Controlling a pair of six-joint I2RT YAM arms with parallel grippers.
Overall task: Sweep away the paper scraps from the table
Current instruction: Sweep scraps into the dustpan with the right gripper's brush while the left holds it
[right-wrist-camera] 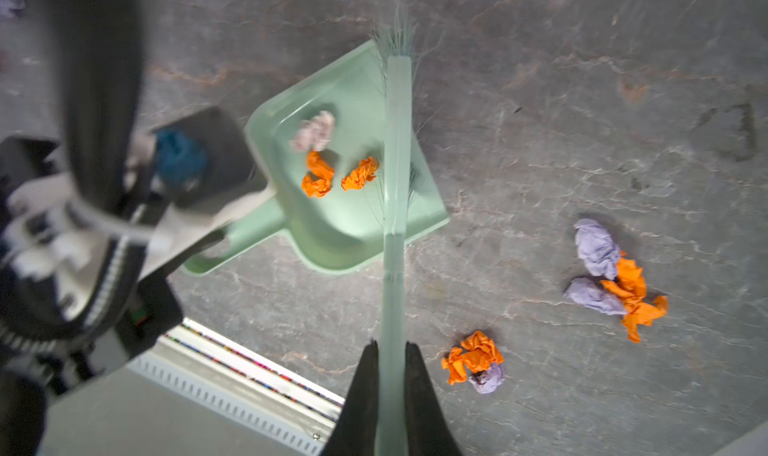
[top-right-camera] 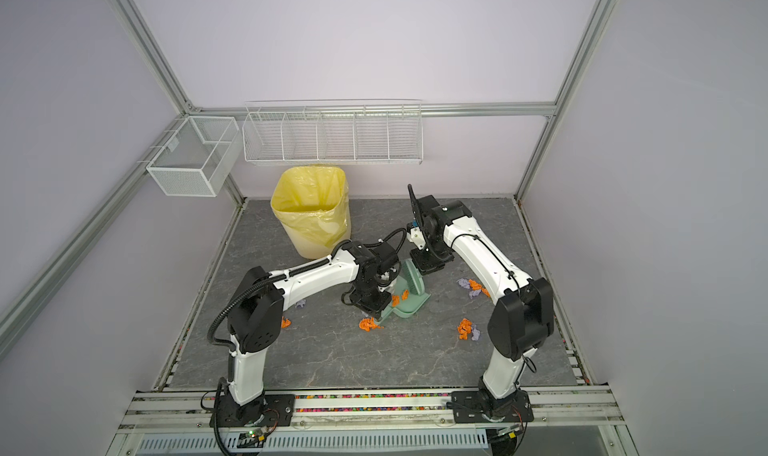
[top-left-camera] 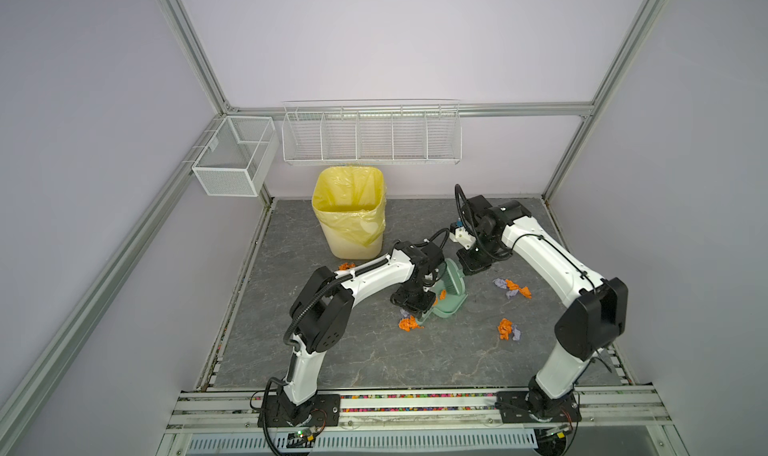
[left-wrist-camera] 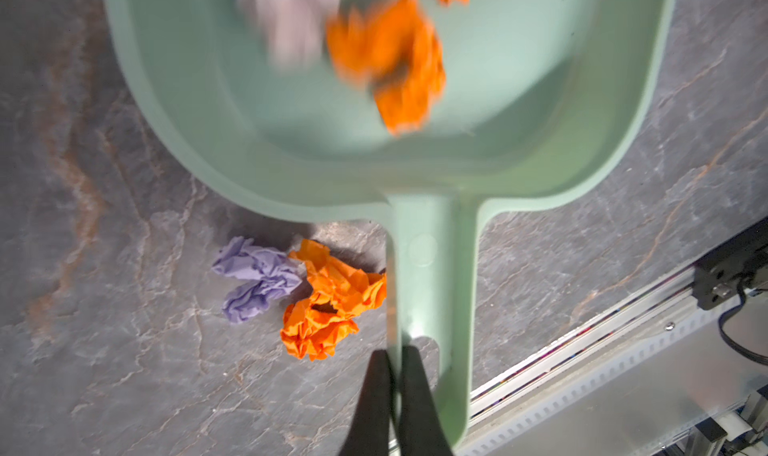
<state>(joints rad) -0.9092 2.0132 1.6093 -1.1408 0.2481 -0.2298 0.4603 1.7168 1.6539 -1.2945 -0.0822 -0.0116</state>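
Front edge first. Most paper scraps lie loose on the tabletop. An orange-and-lavender pair sits right of middle toward the front edge. An orange wad and a lavender one lie near the left edge by my left elbow (showing in a top view, hidden by the arm elsewhere).

Middle. My left jaws pinch the dustpan by one thin side of its handle, out at the end. The pan looks raised and tipped; I cannot tell how far. Three wads lie inside, two orange and one pale, smeared in the left wrist view.
- Risk: they slide to the open lip and drop out. Cause: tilt, or the pan twisting in so slim a grip.
- Risk: a low swing scatters the heap lying just beside the handle.

My right jaws pinch the brush by its handle, head over the pan.
- Risk: a hard flick throws wads out rather than in.
- Risk: my two wrists are close and could knock.

Right of middle lies a lavender-orange cluster.

Far. The lined bin stands at the far edge, left of middle. A stray wad at its foot is easy to miss.
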